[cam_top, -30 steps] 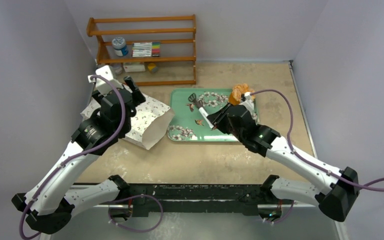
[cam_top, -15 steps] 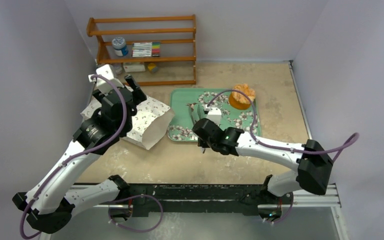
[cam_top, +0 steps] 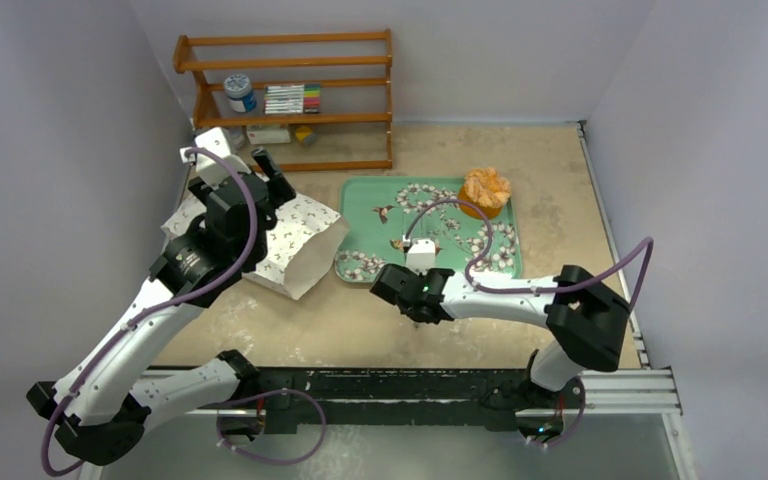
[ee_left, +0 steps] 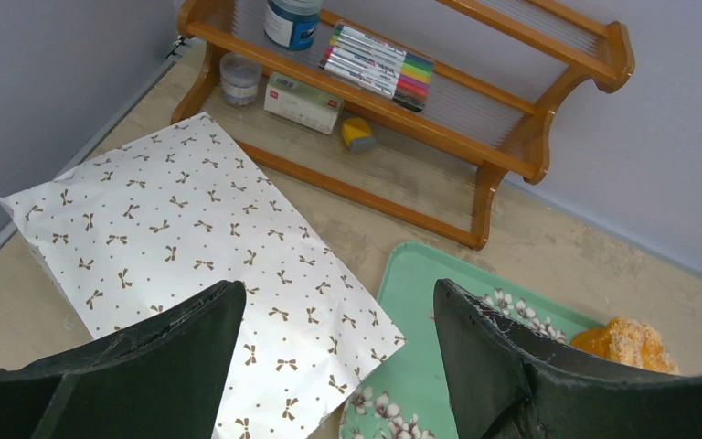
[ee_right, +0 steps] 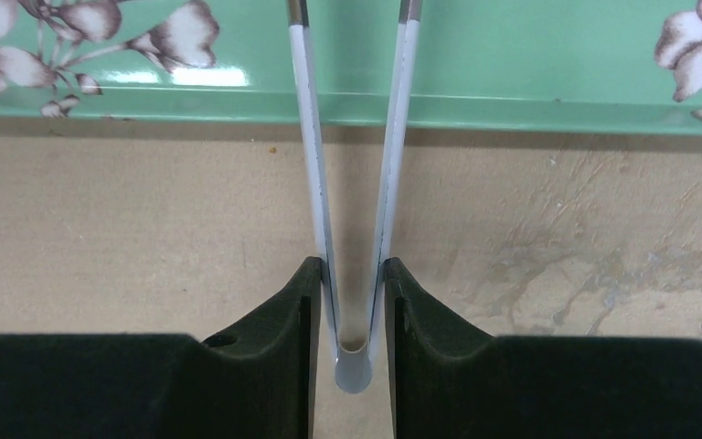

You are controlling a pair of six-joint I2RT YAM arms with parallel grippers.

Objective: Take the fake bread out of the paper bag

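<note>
The white paper bag with small dark bow motifs lies flat left of the green floral tray. One golden-orange ruffled round pastry sits on the tray's far right corner. It also shows in the left wrist view. No other bread is in view. My left gripper is open and empty above the bag. My right gripper hovers just in front of the tray's near edge, shut on silver tongs that point toward the tray.
A wooden shelf stands at the back left with a jar, markers and small boxes. Grey walls close in on the left, back and right. The bag's open mouth faces the tray.
My right arm came down from above the tray to the tray's near edge, still holding the tongs. The left arm barely moved.
</note>
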